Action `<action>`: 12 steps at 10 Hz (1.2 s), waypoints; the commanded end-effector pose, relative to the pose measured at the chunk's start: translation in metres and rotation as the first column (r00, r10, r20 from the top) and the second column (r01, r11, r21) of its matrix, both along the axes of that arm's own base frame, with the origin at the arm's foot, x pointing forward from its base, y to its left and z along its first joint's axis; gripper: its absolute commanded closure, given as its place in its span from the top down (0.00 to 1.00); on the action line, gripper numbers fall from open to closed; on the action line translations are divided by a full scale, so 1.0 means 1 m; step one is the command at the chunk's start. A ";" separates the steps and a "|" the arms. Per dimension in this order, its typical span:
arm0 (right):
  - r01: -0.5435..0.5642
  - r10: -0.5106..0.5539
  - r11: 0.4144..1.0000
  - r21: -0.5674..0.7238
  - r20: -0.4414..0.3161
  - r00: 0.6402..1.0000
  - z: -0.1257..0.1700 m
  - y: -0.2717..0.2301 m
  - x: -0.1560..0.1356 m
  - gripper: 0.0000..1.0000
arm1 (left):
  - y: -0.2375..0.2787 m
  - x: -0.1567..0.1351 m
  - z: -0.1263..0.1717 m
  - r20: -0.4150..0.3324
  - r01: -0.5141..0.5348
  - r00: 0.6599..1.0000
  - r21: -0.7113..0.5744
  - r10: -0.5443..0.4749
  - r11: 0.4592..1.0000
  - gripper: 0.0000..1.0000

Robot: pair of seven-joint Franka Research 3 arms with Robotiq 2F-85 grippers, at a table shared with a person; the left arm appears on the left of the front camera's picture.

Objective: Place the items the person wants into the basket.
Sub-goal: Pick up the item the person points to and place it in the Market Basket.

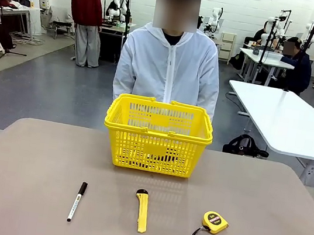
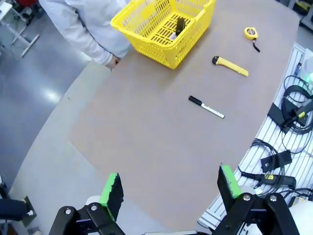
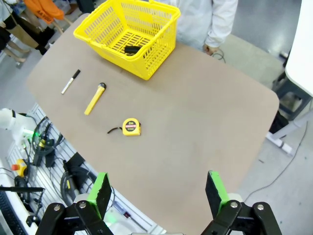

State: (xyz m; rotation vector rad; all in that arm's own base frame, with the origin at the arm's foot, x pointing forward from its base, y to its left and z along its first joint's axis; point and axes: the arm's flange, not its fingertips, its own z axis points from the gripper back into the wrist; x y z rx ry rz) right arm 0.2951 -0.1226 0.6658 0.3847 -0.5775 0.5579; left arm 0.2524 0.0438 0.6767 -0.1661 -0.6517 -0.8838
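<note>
Left gripper hangs released, jaws wide and empty, high over the worktop's near left corner. Right gripper is likewise spread and empty over the near right corner. Along the near edge lie the marker at left, knife in the middle and tape measure at right, well apart. The basket stands mid far edge, with a dark item on its floor, too small to identify. The person stands just behind.

The left hand hovered spread wide above the worktop; the white marker lay apart from the yellow basket.
</note>
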 end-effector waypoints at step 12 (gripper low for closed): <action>-0.007 0.007 1.000 0.006 0.001 1.000 -0.001 0.000 0.000 1.00 | -0.040 0.065 -0.029 0.119 0.073 0.991 -0.082 -0.063 0.994 1.00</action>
